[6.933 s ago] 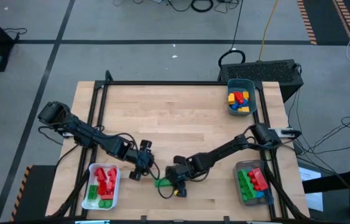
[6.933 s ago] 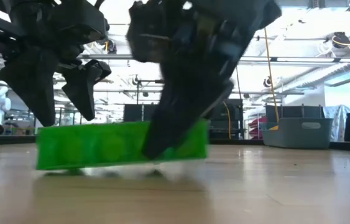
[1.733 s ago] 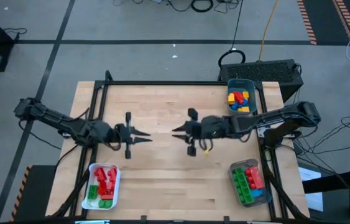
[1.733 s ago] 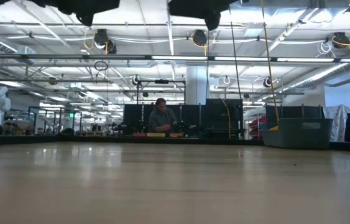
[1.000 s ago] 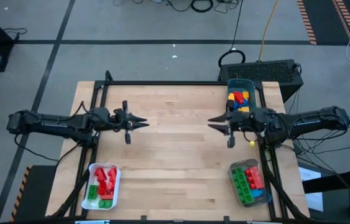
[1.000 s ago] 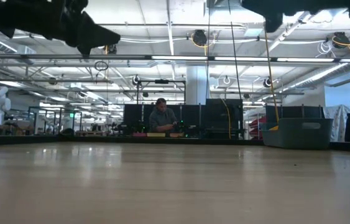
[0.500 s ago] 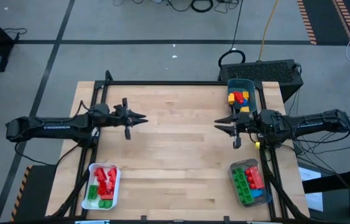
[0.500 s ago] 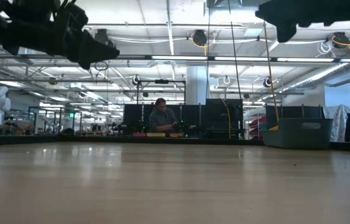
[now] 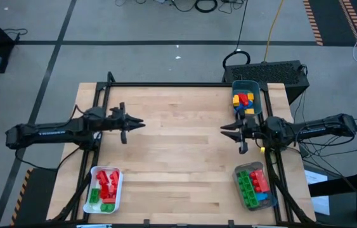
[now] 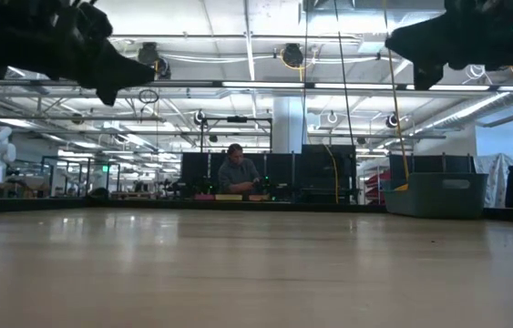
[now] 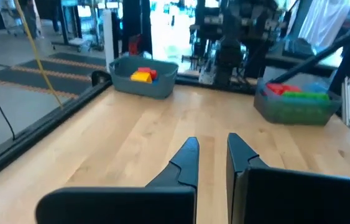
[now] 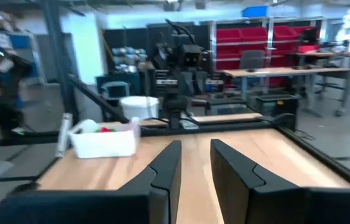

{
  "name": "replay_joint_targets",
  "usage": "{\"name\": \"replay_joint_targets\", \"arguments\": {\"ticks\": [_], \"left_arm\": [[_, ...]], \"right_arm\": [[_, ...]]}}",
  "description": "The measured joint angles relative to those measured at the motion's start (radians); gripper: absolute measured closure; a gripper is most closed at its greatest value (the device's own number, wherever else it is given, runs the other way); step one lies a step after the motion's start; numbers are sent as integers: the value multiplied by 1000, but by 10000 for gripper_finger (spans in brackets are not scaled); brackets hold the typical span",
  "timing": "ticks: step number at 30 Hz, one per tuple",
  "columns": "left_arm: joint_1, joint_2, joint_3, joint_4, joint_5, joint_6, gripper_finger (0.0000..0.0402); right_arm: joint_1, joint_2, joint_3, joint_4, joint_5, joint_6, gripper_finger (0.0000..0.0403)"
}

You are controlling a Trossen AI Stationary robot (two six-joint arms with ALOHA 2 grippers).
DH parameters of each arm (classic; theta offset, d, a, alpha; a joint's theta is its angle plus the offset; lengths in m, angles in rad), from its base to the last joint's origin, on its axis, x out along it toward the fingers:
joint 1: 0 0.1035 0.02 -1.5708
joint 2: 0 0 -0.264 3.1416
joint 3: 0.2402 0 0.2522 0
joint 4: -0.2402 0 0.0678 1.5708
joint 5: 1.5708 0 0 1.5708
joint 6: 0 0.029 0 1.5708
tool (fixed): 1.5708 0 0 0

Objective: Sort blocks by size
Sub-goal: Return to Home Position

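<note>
The left arm reaches in level over the bench's (image 9: 178,158) left edge, about midway along it, and the left gripper (image 9: 140,124) hangs above the wood a little way inside that edge, pointing toward the middle. In its wrist view the left gripper (image 11: 212,143) shows its jaws a narrow gap apart with nothing between them. In the bench's near-left corner, on the low camera's side, a white bin (image 9: 120,190) holds red blocks (image 9: 107,182) and a few green blocks (image 9: 106,206). Toward the right edge, the right gripper (image 9: 224,129) hangs above the bench facing the left one, the two well apart. Its wrist view shows the right gripper (image 12: 193,146) with jaws likewise narrowly parted and holding nothing. In the far-right corner a teal bin (image 9: 246,83) holds yellow, red and blue blocks (image 9: 243,101). In the near-right corner a clear bin (image 9: 254,166) holds longer green blocks (image 9: 248,189) beside red blocks (image 9: 261,182), with a blue block (image 9: 269,197) at its outer side. The right arm stretches out over the right edge between these two bins.
</note>
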Motion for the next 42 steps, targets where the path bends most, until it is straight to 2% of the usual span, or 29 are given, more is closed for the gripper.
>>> {"name": "replay_joint_targets", "arguments": {"ticks": [3, 16, 19, 23, 38, 42], "left_arm": [[-25, -57, -21, 2, -12, -8, 402], [-151, -273, -151, -8, -150, -32, 402], [-163, -301, -153, -36, -159, -9, 402], [-166, -342, -153, -88, -169, 0, 402], [-166, -560, -153, -267, -173, 19, 402], [-166, -564, -153, -284, -173, 18, 402]], "right_arm": [[-3, 2, -15, 41, -44, 19, 332], [-3, 30, -16, 60, -47, 15, 332], [-3, 30, -16, 59, -51, -26, 332], [-2, 13, -16, 65, -120, -72, 332], [-3, -139, -16, -83, -121, -53, 332], [-3, -153, -17, -114, -121, -46, 332]]}}
